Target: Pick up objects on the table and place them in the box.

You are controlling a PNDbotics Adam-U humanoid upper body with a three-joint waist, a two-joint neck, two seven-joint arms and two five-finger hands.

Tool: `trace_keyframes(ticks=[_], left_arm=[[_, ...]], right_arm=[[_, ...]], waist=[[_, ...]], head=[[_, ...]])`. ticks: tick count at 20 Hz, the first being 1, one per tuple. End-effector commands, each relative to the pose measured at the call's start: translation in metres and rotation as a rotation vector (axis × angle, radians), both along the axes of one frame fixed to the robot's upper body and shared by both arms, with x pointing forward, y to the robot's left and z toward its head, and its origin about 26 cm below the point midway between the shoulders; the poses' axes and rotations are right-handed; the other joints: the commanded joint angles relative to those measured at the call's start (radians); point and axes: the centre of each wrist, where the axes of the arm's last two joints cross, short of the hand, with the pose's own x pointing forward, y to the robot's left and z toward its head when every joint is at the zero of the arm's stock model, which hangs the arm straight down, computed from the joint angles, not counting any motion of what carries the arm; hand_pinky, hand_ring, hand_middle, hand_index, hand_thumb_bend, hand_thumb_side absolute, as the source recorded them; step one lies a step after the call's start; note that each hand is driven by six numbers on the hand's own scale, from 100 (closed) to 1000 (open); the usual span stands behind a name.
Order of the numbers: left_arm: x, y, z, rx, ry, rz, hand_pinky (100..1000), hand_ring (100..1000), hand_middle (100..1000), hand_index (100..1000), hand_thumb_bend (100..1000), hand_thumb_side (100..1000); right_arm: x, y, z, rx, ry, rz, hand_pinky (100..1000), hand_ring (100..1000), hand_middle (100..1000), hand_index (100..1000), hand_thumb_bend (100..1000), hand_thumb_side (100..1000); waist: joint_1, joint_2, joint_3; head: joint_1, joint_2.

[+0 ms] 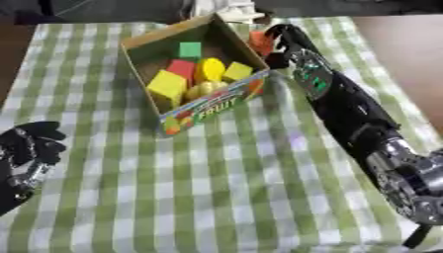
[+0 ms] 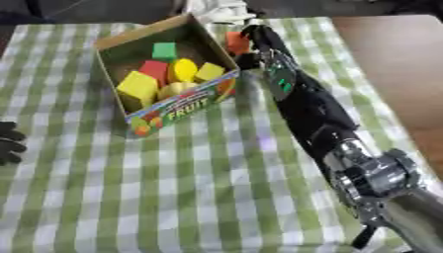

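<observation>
Black right arm (image 1: 355,116) stretches across the green checked cloth (image 1: 225,188).
Right hand (image 1: 279,43) curls round an orange-red block (image 1: 260,42) beside the cardboard fruit box (image 1: 216,105); next, carrying it over the rim.

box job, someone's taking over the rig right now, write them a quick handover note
Right hand: reached past the box's far right corner, fingers curled on an orange-red block just outside the wall.
Left hand: idle at the lower left edge, holding nothing; fingers look relaxed.
Done: the box holds a green block, a red block, a large yellow block, a small yellow block and yellow rounded pieces.
Left: get the orange-red block over the wall and into the box. No other loose items show on the checked cloth.
</observation>
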Motion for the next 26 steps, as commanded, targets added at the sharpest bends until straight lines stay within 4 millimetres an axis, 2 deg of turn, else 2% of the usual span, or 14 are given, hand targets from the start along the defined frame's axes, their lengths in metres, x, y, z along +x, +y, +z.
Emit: trace_keyframes(ticks=[1, 6, 11, 20, 26], left_arm=[[0.0, 0.0, 0.009, 0.006, -0.032, -0.008, 634, 680, 674, 831, 210, 566], [0.0, 0.001, 0.009, 0.006, -0.031, -0.004, 634, 680, 674, 830, 208, 568], [-0.001, 0.002, 0.008, 0.007, -0.027, 0.005, 634, 680, 674, 830, 208, 568], [-0.002, 0.004, 0.005, 0.008, -0.014, 0.014, 633, 679, 674, 830, 205, 570], [-0.003, 0.006, 0.002, 0.007, -0.004, 0.019, 633, 679, 674, 830, 205, 570]], right_arm=[[0.0, -0.008, 0.001, -0.018, -0.025, -0.088, 628, 619, 530, 681, 198, 100], [-0.003, -0.02, -0.004, 0.015, -0.06, -0.173, 605, 584, 481, 633, 156, 100], [-0.005, -0.029, 0.004, 0.062, -0.119, -0.173, 607, 583, 472, 627, 152, 100], [-0.008, -0.027, 0.037, 0.08, -0.215, -0.07, 611, 584, 466, 623, 144, 100], [-0.011, -0.014, 0.064, 0.07, -0.274, 0.045, 613, 583, 463, 619, 130, 100]], waist=[[-0.001, -0.014, -0.001], [-0.003, -0.018, -0.011], [-0.004, -0.026, -0.029], [-0.006, -0.042, -0.062], [-0.005, -0.054, -0.077]], head=[[0.005, 0.005], [0.013, 0.005], [0.019, 0.005], [0.027, 0.005], [0.028, 0.005]])
